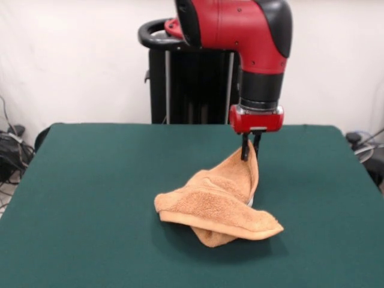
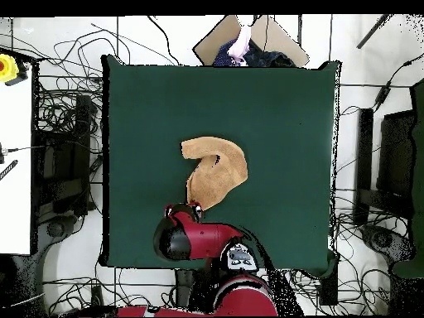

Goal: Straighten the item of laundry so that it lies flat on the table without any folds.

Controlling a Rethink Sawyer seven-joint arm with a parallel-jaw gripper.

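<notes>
The orange-tan terry towel [image 1: 217, 203] lies crumpled and folded over itself near the middle of the dark green table [image 1: 90, 198]. One corner of it is pulled up into a peak. My gripper [image 1: 251, 149] is shut on that raised corner, just above the table, at the towel's far right side in the front view. In the overhead view the towel [image 2: 217, 170] sits at the table's [image 2: 273, 116] centre, and the gripper [image 2: 193, 205] is at its lower edge, mostly hidden under the red arm. A small white tag, likely the care label, shows at the towel's fold below the gripper in the front view.
The black pedestal [image 1: 189, 84] stands behind the table's far edge. Cables lie on the floor at the left [image 1: 12, 150]. In the overhead view a cardboard box [image 2: 248, 41] sits beyond the table's top edge, and a white table [image 2: 16, 149] stands at the left.
</notes>
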